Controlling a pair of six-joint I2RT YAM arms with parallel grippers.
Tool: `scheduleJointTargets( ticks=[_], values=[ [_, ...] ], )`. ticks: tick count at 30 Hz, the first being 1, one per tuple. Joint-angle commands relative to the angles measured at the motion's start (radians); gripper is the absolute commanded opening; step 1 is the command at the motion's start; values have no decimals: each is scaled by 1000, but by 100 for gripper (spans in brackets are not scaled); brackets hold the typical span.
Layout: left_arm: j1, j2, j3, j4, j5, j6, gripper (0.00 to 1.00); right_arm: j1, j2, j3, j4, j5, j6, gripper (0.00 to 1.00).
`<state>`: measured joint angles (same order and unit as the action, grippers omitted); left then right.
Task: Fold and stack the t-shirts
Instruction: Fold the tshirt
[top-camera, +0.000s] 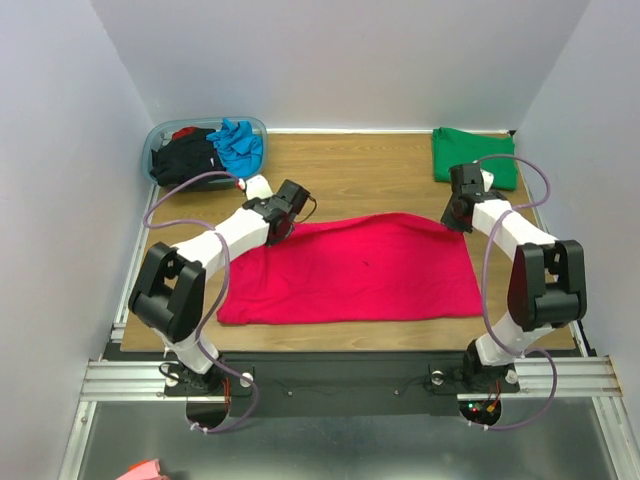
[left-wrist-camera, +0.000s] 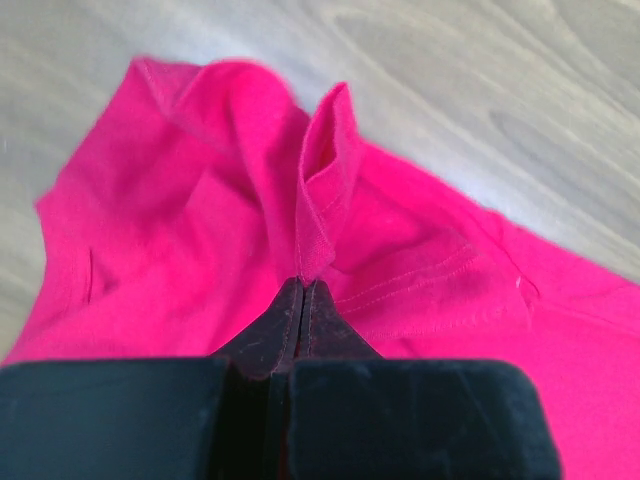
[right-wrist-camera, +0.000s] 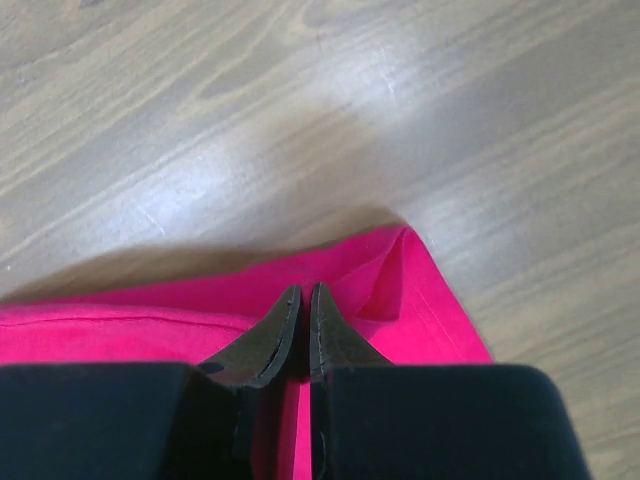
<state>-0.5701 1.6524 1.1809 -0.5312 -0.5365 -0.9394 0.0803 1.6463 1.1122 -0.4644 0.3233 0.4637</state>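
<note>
A magenta-red t-shirt (top-camera: 360, 270) lies spread across the middle of the wooden table (top-camera: 350, 175). My left gripper (top-camera: 279, 231) is shut on a raised ridge of this shirt (left-wrist-camera: 180, 250) at its upper left edge, with cloth standing up from the fingertips (left-wrist-camera: 303, 283). My right gripper (top-camera: 451, 224) is shut on the shirt's upper right corner (right-wrist-camera: 420, 300), and pink cloth shows in the thin gap between its jaws. A folded green t-shirt (top-camera: 472, 155) lies at the back right. A black t-shirt (top-camera: 190, 158) and a turquoise-blue t-shirt (top-camera: 240, 145) are bunched in the tub.
The translucent bluish tub (top-camera: 157, 135) stands at the back left corner, close behind my left arm. White walls close in the table on the left, back and right. Bare wood shows between the magenta shirt and the back wall.
</note>
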Motion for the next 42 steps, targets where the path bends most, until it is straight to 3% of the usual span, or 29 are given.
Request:
scheduleJointTargets(
  ticks=[1, 12, 18, 32, 34, 35, 36, 39, 42],
  values=[
    [-59, -91, -62, -85, -71, -154, 0, 7, -91, -34, 24, 11, 10, 0],
    [-148, -235, -205, -236, -86, -337, 0, 6, -210, -120, 18, 54, 1, 1],
    [-174, -347, -259, -250, -76, -366, 0, 7, -243, -149, 12, 53, -2, 0],
    [-275, -391, -362, -280, -20, -450, 0, 7, -281, -233, 3, 86, 10, 1],
    [-289, -402, -398, -277, -4, -460, 14, 7, -283, -245, -2, 100, 18, 1],
    [-297, -408, -411, -271, 19, -470, 23, 6, -287, -250, -6, 99, 23, 7],
    [-319, -423, -426, -271, 27, -475, 46, 7, -290, -262, -19, 99, 36, 10],
    [-358, -460, -422, -291, 46, -490, 67, 6, -321, -285, -49, 111, 68, 32],
    [-393, -497, -399, -335, 41, -506, 68, 7, -359, -285, -80, 129, 85, 51]
  ],
)
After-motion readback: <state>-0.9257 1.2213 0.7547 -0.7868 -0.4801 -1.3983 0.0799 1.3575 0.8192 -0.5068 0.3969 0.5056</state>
